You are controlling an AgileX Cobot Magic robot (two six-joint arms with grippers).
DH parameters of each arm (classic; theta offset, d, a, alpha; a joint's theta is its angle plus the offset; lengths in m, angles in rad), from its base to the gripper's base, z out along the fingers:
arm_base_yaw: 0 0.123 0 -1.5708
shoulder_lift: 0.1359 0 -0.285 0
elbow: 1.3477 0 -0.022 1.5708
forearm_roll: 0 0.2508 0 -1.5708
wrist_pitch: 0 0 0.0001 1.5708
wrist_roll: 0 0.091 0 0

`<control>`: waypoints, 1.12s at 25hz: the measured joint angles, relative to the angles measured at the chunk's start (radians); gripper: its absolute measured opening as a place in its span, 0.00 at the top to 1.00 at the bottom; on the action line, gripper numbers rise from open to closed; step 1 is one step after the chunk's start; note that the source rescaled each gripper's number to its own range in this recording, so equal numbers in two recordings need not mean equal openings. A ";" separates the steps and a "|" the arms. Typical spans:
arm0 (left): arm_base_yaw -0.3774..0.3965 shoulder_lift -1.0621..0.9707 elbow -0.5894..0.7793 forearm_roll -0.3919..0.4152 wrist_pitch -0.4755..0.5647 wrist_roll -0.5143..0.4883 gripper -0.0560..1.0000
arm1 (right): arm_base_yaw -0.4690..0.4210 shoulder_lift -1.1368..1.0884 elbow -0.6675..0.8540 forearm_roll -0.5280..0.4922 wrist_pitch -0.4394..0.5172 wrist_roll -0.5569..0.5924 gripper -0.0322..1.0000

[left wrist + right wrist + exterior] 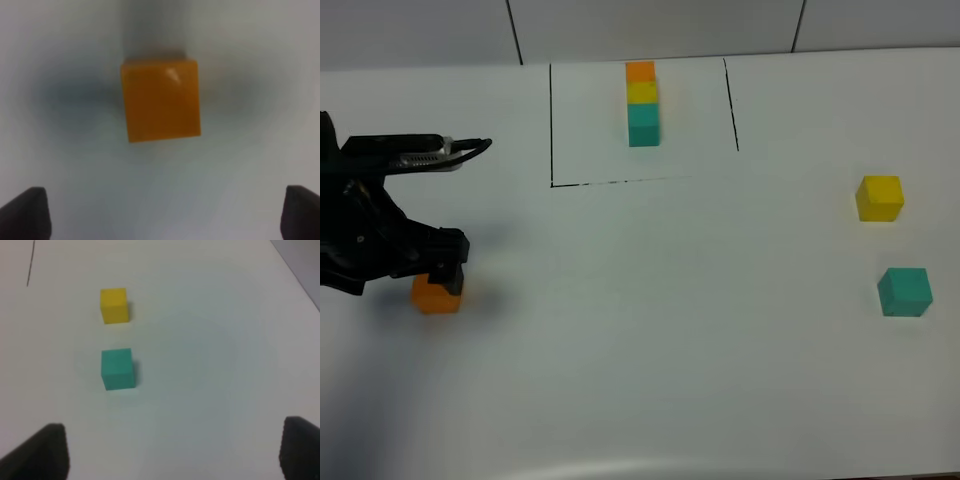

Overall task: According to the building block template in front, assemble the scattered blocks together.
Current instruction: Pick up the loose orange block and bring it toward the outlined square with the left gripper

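Note:
The building block template (642, 97) is a row of orange, yellow and teal cubes inside a thin black outline at the far middle of the table. Of the scattered blocks, the orange cube (437, 296) (161, 100) lies at the left. My left gripper (442, 272) (162, 215) hovers right over it, open, its dark fingertips (25, 212) spread wide on either side. The yellow cube (879, 197) (114, 305) and teal cube (904, 291) (118, 369) sit apart at the right. My right gripper (170, 452) is open and empty, short of the teal cube, and out of the exterior view.
The white table (670, 330) carries the black outline (551, 120) around the template. The left arm's dark body (365, 240) fills the left edge. A grey wall (650, 25) runs behind the table.

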 joint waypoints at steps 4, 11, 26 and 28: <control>0.000 0.055 -0.001 0.012 -0.060 0.002 0.02 | 0.000 0.000 0.000 0.000 0.000 0.000 0.27; 0.000 0.160 -0.001 0.012 -0.148 0.001 0.04 | 0.000 0.000 0.000 0.000 0.000 0.000 0.27; 0.000 0.190 -0.004 0.017 -0.191 0.013 0.95 | 0.000 0.000 0.000 0.000 0.000 0.000 0.27; 0.000 0.191 -0.023 0.017 -0.178 0.042 0.95 | 0.000 0.000 0.000 0.000 0.000 0.000 0.27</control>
